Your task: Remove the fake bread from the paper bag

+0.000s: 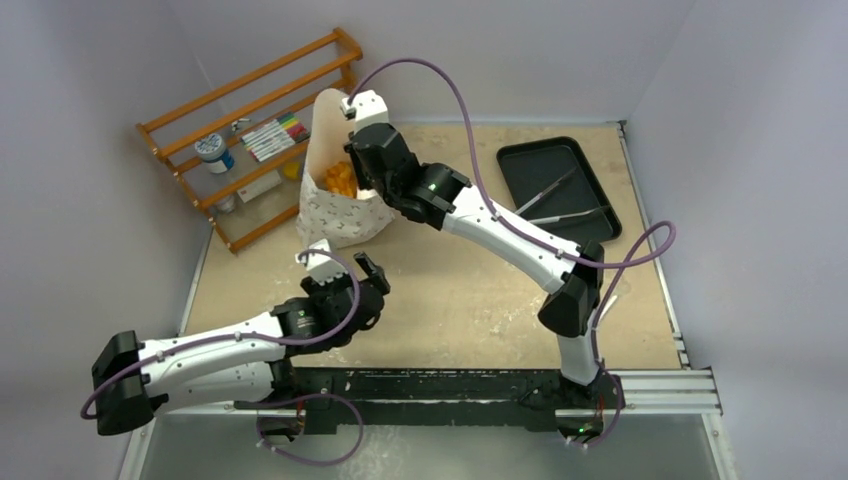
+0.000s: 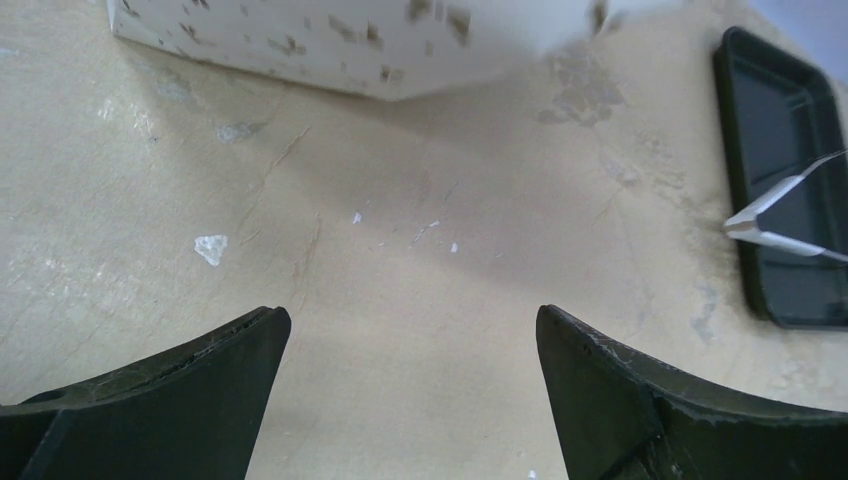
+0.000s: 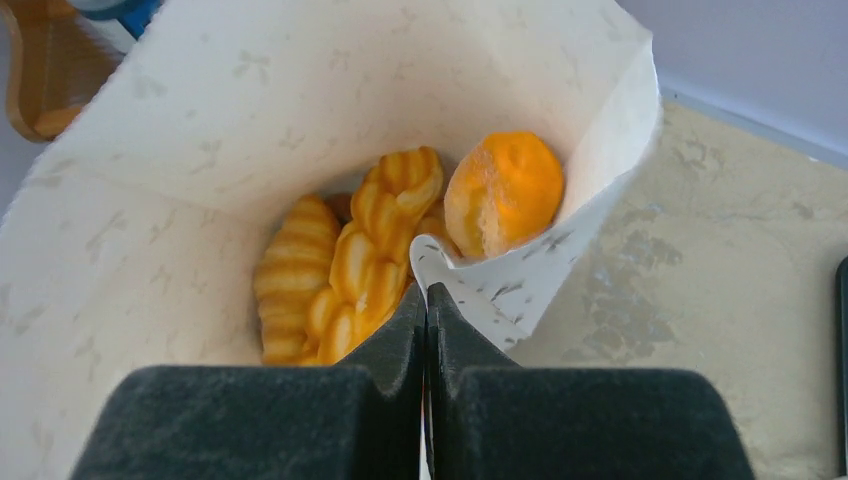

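The paper bag (image 1: pixel 335 218) stands open at the back left of the table, off-white with small dark marks. Fake bread (image 1: pixel 340 178) lies inside it: a braided orange-yellow loaf (image 3: pixel 350 260) and a round bun (image 3: pixel 505 190). My right gripper (image 3: pixel 427 290) reaches over the bag's mouth and is shut on the bag's near rim (image 3: pixel 470 270), whose paper is pinched between the fingers. In the top view the right gripper (image 1: pixel 362 188) sits at the bag's opening. My left gripper (image 1: pixel 345 264) hovers open over the bare table in front of the bag (image 2: pixel 330 40), nothing between its fingers (image 2: pixel 240 350).
A black tray (image 1: pixel 545 158) holding metal tweezers (image 1: pixel 560 195) lies at the back right; it also shows in the left wrist view (image 2: pixel 780 120). A wooden rack (image 1: pixel 250 75) with markers and a jar stands behind the bag on the left.
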